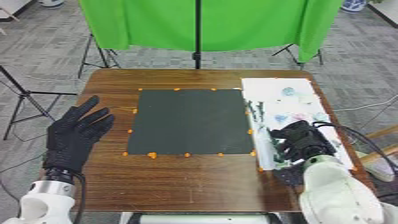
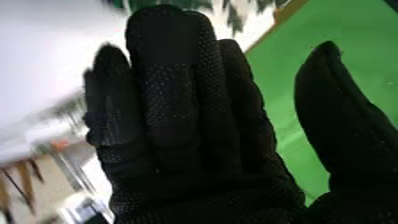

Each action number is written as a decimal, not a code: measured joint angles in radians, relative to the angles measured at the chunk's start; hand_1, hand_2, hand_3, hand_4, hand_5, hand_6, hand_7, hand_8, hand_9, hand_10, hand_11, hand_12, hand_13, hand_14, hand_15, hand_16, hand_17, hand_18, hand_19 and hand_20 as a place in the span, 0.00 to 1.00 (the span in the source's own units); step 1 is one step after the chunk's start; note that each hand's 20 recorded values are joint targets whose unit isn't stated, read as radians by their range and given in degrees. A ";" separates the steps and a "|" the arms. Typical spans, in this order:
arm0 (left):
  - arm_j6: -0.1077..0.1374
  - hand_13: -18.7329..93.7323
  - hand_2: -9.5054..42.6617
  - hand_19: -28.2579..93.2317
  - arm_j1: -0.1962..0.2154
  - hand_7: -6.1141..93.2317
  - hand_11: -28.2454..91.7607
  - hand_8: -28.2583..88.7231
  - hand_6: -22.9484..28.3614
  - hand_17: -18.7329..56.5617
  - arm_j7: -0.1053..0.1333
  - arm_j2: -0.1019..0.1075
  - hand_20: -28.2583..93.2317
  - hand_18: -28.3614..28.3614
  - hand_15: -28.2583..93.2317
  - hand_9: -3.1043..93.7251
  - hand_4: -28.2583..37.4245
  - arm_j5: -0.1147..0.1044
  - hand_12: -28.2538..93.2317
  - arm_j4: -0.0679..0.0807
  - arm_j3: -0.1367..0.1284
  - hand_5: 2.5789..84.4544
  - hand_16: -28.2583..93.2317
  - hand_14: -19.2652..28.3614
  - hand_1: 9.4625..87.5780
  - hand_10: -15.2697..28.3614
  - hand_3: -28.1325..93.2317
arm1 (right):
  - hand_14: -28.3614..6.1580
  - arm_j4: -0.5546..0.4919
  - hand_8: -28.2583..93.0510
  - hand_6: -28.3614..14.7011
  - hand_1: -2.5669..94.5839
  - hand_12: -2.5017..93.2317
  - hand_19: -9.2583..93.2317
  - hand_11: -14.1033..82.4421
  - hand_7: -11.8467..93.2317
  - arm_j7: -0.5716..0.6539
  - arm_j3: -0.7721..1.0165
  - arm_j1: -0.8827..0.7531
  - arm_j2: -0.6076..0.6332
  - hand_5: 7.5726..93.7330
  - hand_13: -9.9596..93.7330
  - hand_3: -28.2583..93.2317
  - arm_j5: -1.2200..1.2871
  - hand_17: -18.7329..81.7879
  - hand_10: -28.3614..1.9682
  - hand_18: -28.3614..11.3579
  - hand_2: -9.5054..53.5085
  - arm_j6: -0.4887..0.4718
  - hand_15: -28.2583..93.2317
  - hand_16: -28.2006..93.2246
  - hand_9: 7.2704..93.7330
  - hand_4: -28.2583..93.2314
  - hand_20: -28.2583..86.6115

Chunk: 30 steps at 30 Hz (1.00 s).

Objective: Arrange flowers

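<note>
So the right robot hand (image 1: 303,141) is over the near part of the white sheet (image 1: 258,85), down by the flowers. Its wrist view has the right robot hand (image 2: 182,145) pretty much fully open, fingers straight and close together, thumb well out to the side, nothing in its grip. Can't tell if it's actually touching the sheet or any stems.

The flowers lie on that sheet, on the right side of the brown worktop (image 1: 191,187). There's a blue bloom (image 1: 289,91) toward the far end, a pinkish one (image 1: 299,116) nearer the hand, and some green sprigs (image 1: 258,111) along the sheet's left side. The nearest bits are too small to make out.

Left robot hand (image 1: 73,136) is by the left edge of the worktop, open with fingers spread, holding nothing. Between the two hands there's a dark square mat (image 1: 188,122) with little orange marks (image 1: 153,155) around it.
</note>
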 measured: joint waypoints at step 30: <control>0.001 0.38 0.32 0.73 -0.019 0.21 0.47 0.16 0.63 0.14 0.011 0.018 0.33 0.96 0.64 0.38 0.03 -0.001 0.33 0.001 0.014 0.41 0.16 0.99 0.15 0.83 0.88 | 0.45 0.082 0.14 0.49 0.36 0.20 1.00 0.44 0.27 0.172 -0.141 0.128 -0.044 0.66 0.85 0.78 -0.297 0.76 0.36 0.37 0.08 -0.411 0.72 0.34 0.81 0.07 0.35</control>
